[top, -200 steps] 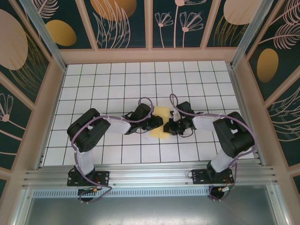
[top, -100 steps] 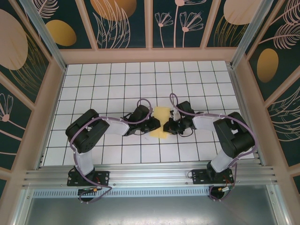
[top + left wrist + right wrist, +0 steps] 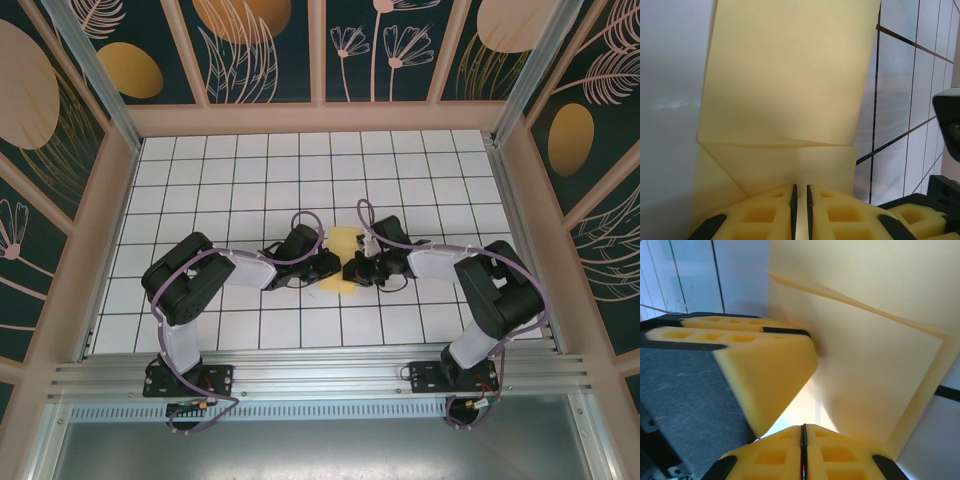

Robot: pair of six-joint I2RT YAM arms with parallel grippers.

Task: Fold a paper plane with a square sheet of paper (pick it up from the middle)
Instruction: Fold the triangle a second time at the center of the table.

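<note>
On my left wrist feed, the left gripper (image 3: pixel 800 210) is clenched almost completely. Its two yellow foam pads (image 3: pixel 840 215) stand side by side with only a thin slit between them, and the near edge of the sheet of paper (image 3: pixel 790 90) runs into that slit, so I read it as pinching the paper. The sheet rises from the pads as a pale-yellow panel. A horizontal crease crosses it just above them, and a diagonal fold runs down at the lower left. The foam fingers (image 3: pixel 920 222) of the other arm sit at the lower right corner, just beside the paper.

On the right wrist feed, the right gripper (image 3: pixel 803 450) is pressed tight, its pads meeting in a hairline seam. The lower edge of the sheet (image 3: pixel 875 380) passes to the right of that seam, behind the right pad, so as far as I can tell it is not nipped there. One of the left gripper's pads (image 3: pixel 765 370) juts in from the left as a wedge, touching or nearly touching the paper.

From above, the left gripper (image 3: pixel 328 268) and right gripper (image 3: pixel 350 268) face each other near the middle of the gridded table (image 3: pixel 200 200). The folded sheet (image 3: pixel 345 240) lies between them, partly covered by both.
</note>
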